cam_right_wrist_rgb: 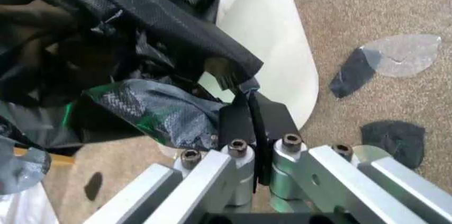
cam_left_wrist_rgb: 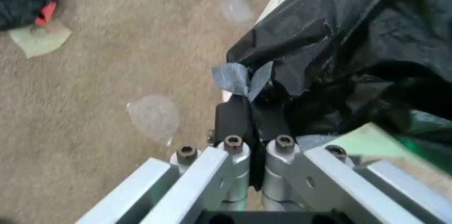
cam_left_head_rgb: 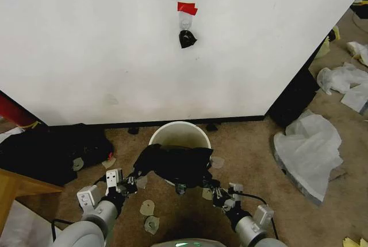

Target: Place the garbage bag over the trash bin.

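Observation:
The white round trash bin (cam_left_head_rgb: 179, 131) stands on the carpet against the white wall. A black garbage bag (cam_left_head_rgb: 172, 163) is stretched across its near rim, held at both ends. My left gripper (cam_left_head_rgb: 131, 181) is shut on the bag's left edge; in the left wrist view its fingers (cam_left_wrist_rgb: 249, 121) pinch the black film (cam_left_wrist_rgb: 332, 38) beside the bin's wall. My right gripper (cam_left_head_rgb: 211, 188) is shut on the right edge; in the right wrist view its fingers (cam_right_wrist_rgb: 252, 118) clamp the bag (cam_right_wrist_rgb: 134, 17) next to the bin's white side (cam_right_wrist_rgb: 265, 33).
A dark heap of bags (cam_left_head_rgb: 57, 152) lies at the left, white plastic bags (cam_left_head_rgb: 310, 146) at the right. Small discs and scraps (cam_left_head_rgb: 148, 207) dot the carpet near the bin. A black bag roll (cam_left_head_rgb: 187, 38) hangs on the wall under red tape.

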Robot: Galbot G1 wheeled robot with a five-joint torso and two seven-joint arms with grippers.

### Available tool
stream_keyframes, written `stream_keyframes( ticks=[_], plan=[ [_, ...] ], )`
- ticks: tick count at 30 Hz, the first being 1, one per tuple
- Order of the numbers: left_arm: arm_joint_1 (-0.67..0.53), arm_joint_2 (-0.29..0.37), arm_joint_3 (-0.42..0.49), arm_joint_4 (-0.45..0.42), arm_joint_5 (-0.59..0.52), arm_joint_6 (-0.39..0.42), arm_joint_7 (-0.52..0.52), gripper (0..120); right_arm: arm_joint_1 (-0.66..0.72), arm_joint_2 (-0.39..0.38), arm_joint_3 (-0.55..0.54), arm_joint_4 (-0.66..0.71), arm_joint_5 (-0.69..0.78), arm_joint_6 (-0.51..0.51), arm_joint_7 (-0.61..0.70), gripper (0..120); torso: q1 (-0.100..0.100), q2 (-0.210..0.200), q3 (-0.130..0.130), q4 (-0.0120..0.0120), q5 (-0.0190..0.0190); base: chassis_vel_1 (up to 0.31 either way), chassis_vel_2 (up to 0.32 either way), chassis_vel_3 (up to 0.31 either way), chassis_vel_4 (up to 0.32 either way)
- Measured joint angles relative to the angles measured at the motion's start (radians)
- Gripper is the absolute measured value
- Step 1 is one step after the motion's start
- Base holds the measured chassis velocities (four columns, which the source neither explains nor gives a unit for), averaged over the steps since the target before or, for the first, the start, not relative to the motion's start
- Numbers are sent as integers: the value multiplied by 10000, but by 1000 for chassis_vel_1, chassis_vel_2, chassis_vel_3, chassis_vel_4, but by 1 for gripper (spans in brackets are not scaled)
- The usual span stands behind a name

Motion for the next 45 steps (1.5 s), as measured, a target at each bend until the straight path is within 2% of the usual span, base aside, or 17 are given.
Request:
stream_keyframes(
  ticks=[7, 17, 25, 34, 37, 40, 41, 45],
  plan=[
    [-218, 2, 211, 691, 511, -1, 163, 0, 300, 144, -125, -297, -81, 31, 84, 0, 0, 0, 0, 0, 0, 0, 0, 0, 0],
    [-1620, 142, 960, 1717, 1278, 203, 264, 0, 1282, 206, 72, -1046, 385, -315, 499, 0, 1, 0, 1, 0, 0, 0, 0, 0, 0],
    [-2230, -204, 1396, 1959, 1833, 57, 173, 0, 1795, 261, 325, -1391, 666, -407, 708, 0, 1, 0, 1, 0, 0, 0, 0, 0, 0],
    [-2130, -335, 1384, 2131, 2241, -359, 76, 0, 2056, 409, 476, -1778, 730, -230, 675, 0, 1, 0, 1, 1, 0, 0, 0, 0, 0],
    [-1969, -364, 1291, 1906, 2241, -414, 8, 0, 2056, 472, 480, -1771, 661, -169, 666, 0, 1, 0, 1, 1, 0, 0, 0, 0, 0],
    [-1713, -283, 1148, 1572, 2237, -417, 15, 7, 1905, 419, 498, -1615, 486, -140, 557, 0, 1, 0, 1, 0, 0, 0, 0, 0, 0],
    [-1532, -242, 1057, 1381, 2237, -416, 28, 13, 1796, 379, 514, -1543, 352, -84, 488, 0, 1, 0, 1, -1, 1, 0, 0, 0, 0],
    [-713, -172, 783, 770, 2405, -376, 94, 28, 1327, 247, 608, -1309, -312, 320, 187, 13, 1, 0, 1, 0, 1, 0, 0, 0, 0]
  ],
)
